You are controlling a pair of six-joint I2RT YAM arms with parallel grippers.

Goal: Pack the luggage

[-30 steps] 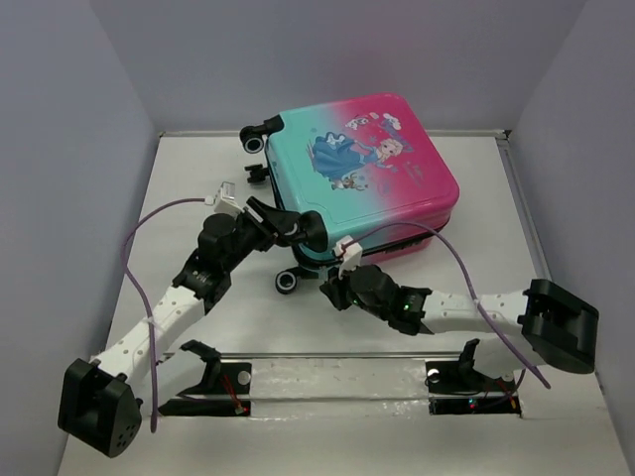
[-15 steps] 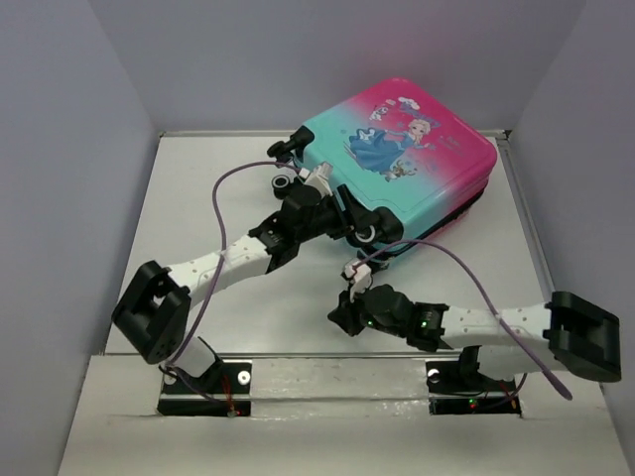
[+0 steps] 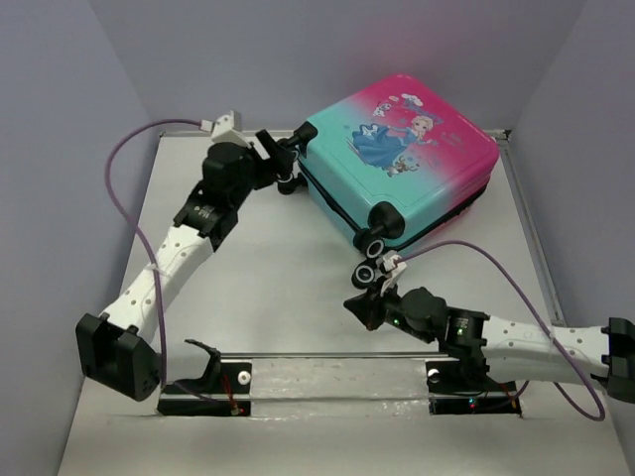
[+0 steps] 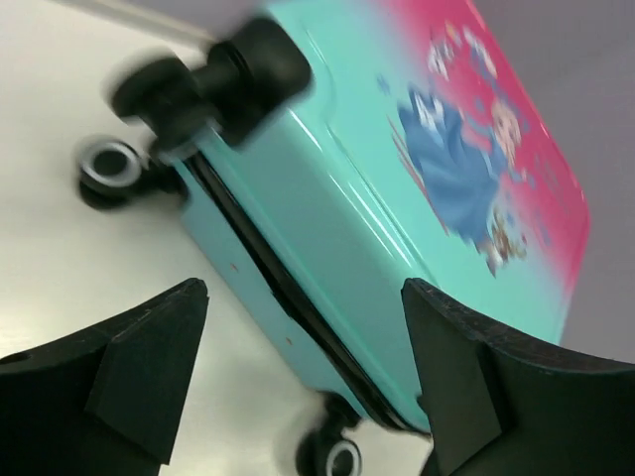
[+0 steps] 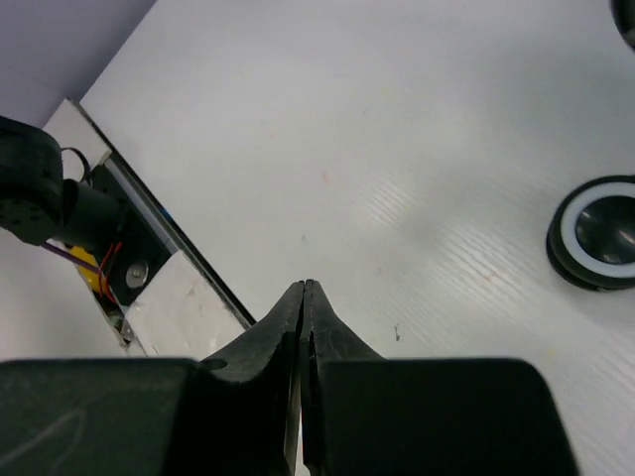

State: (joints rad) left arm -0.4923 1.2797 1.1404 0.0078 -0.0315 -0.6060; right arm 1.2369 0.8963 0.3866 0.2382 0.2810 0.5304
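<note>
Two pincers: left gripper (image 4: 303, 293) spread wide beside the luggage (image 3: 407, 169), right gripper (image 5: 304, 290) pressed together, empty.

One luggage (image 3: 407, 149) lies on one table (image 3: 248, 288). There are two grippers, the left gripper (image 3: 286, 164) and the right gripper (image 3: 359, 305), and two purple cables (image 3: 127, 164) (one per arm). Two wheels (image 3: 379, 241) show plainly at the case's near corner.

The white-and-black left arm (image 3: 164, 268) is stretching far up and away from the silver base rail (image 3: 337, 354), its black left claw (image 3: 283, 164) gaping wide. The white-and-black right arm (image 3: 516, 342) is lying low just beyond that rail, its black right claw (image 3: 365, 305) pressing both fingers together.
</note>
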